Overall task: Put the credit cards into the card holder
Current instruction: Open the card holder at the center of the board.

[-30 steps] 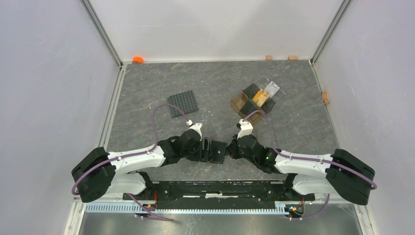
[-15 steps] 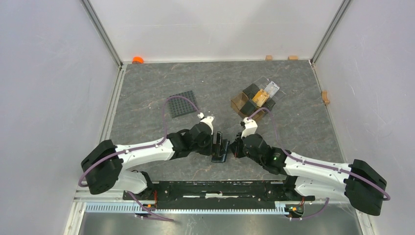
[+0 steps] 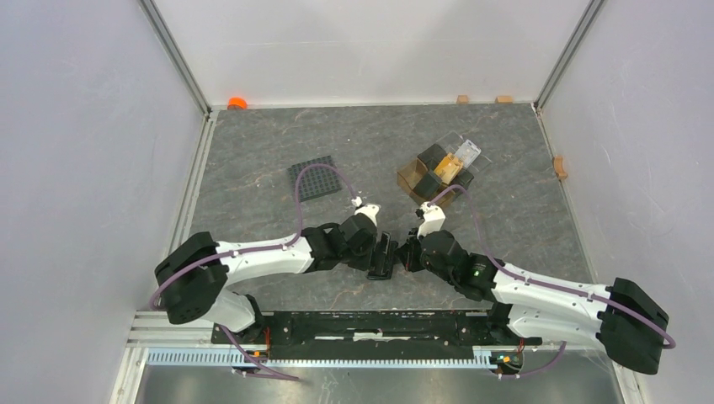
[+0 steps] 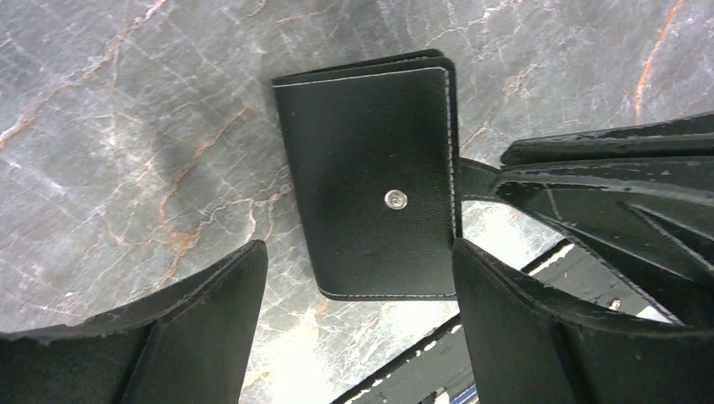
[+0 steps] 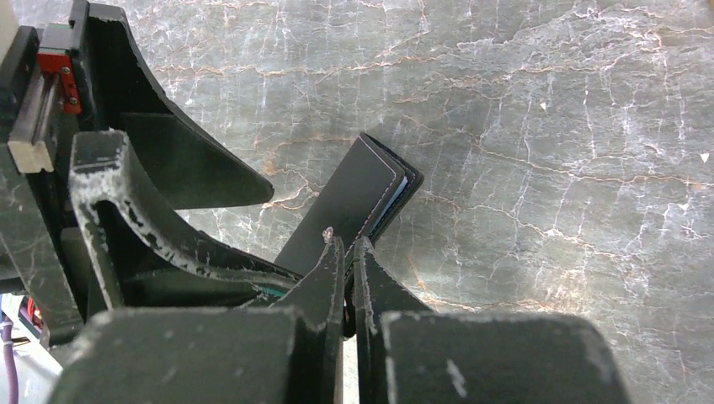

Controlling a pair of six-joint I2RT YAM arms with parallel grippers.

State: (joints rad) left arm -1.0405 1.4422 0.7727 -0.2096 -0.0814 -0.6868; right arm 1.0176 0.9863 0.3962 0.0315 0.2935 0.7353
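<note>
The card holder [image 3: 383, 257] is a black wallet, folded shut, standing tilted on the table between my two grippers. In the left wrist view its snap-stud face [image 4: 370, 177] shows whole. My left gripper [image 4: 358, 252] is open, its fingers wide on either side of the holder's near end and not touching it. My right gripper [image 5: 349, 244] is shut on the holder's strap edge, and a pale blue lining shows at the fold [image 5: 389, 202]. The credit cards [image 3: 450, 165], tan-orange and whitish, lie in the box at the back right, far from both grippers.
A brown translucent compartment box [image 3: 421, 172] with a clear tray holds the cards. A black gridded mat [image 3: 315, 178] lies at the back left. An orange cap [image 3: 237, 103] and small wooden blocks [image 3: 462, 98] sit along the far wall. The black base rail [image 3: 370, 324] runs along the near edge.
The holder has gone from lying folded shut to tilted up. My left gripper moved right and opened wider. My right gripper stayed closed on the holder's strap edge.
</note>
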